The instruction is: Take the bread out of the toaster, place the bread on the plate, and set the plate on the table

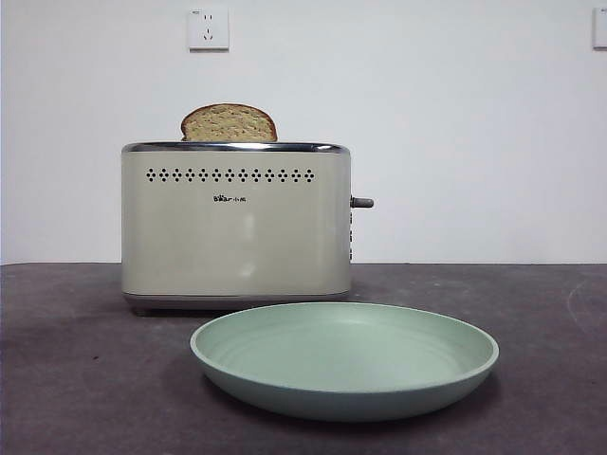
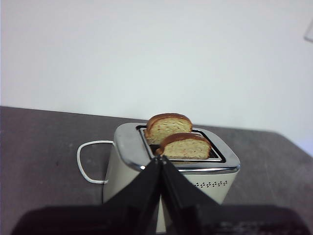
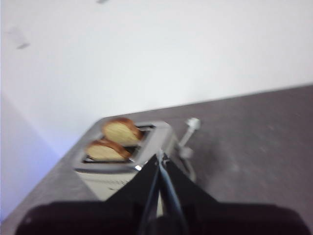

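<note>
A cream toaster (image 1: 235,227) stands on the dark table (image 1: 85,379), and the domed top of the bread (image 1: 229,124) pokes out of it. In front of it lies the mint-green plate (image 1: 346,346), with nothing on it. The left wrist view shows two slices, one per slot (image 2: 168,128) (image 2: 186,147). My left gripper (image 2: 161,157) is shut and holds nothing, hovering short of the toaster (image 2: 127,147). My right gripper (image 3: 160,155) is likewise shut with nothing in it, off the toaster's (image 3: 156,137) other side. Neither arm shows in the front view.
A white cord (image 2: 85,164) loops on the table behind the toaster. Its grey side knob (image 1: 362,202) sticks out to the right. A white wall with a socket (image 1: 208,28) closes off the back.
</note>
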You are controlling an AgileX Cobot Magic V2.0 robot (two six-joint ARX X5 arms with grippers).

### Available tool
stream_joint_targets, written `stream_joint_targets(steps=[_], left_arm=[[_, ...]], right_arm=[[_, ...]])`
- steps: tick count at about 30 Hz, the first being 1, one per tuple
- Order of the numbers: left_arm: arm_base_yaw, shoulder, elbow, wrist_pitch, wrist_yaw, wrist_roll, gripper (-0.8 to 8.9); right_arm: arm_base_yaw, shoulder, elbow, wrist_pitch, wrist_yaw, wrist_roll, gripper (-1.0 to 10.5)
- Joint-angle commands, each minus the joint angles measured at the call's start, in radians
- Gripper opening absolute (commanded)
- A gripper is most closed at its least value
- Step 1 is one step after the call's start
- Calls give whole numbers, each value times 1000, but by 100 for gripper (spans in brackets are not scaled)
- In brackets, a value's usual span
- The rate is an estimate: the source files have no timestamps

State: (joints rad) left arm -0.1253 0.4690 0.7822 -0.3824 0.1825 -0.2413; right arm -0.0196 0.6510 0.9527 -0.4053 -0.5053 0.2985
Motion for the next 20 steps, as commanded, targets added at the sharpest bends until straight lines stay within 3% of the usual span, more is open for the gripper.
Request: stream_joint_targets(steps=[1,7,11,14,15,17,19,20], left_arm=[[3,113,105,-46,45,89,-6],[3,376,354,-220,160,115,-5],[3,527,484,-293,293,125,-2],[2,618,558,-296,381,156,10],[2,644,581,-296,400,167,45],[0,708,637,-291,426,169,225],[-1,774,699,-301,427,170,452],[-2,802,728,-307,425,184,486]], right_arm=[[2,70,94,-2,-49,-23,0],[2,206,253,-58,-165,-22,1],[3,273,309,-107,-280,-48,22],[3,311,314,-115,-343,-53,213],[3,322,314,-122,-352,-53,277],[4,346,314,-144,-360,-54,369],[13,368,314,-173,-360,-74,386],[19,376,314,-185,-359,-81,385]])
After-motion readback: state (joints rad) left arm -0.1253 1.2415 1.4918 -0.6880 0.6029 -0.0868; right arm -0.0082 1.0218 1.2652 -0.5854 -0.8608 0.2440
